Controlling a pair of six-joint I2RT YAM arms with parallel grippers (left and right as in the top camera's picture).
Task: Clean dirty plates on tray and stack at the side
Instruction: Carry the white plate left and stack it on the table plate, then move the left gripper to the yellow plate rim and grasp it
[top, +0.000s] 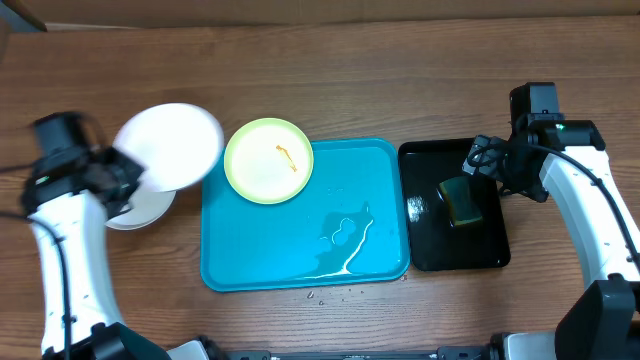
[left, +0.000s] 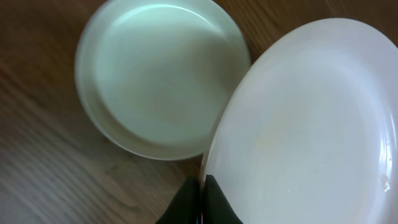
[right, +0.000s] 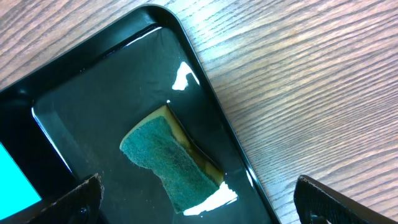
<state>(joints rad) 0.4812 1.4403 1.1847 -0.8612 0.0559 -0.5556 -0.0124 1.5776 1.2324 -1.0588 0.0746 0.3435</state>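
Note:
My left gripper (top: 128, 166) (left: 202, 194) is shut on the rim of a white plate (top: 172, 145) (left: 311, 124), which it holds tilted above the table, left of the turquoise tray (top: 290, 262). Below it, a second white plate (top: 138, 211) (left: 158, 81) lies flat on the wood. A pale yellow-green plate (top: 268, 160) with an orange smear rests on the tray's far left corner. Over on the right, my right gripper (top: 482, 160) (right: 199, 202) hangs open above the black tray (top: 430, 250) (right: 81, 106), gripping nothing.
A green and yellow sponge (top: 462, 202) (right: 171, 158) lies in the wet black tray. A puddle of water (top: 345, 240) sits on the turquoise tray's right half. A few droplets (top: 330, 293) dot the wood by its near edge.

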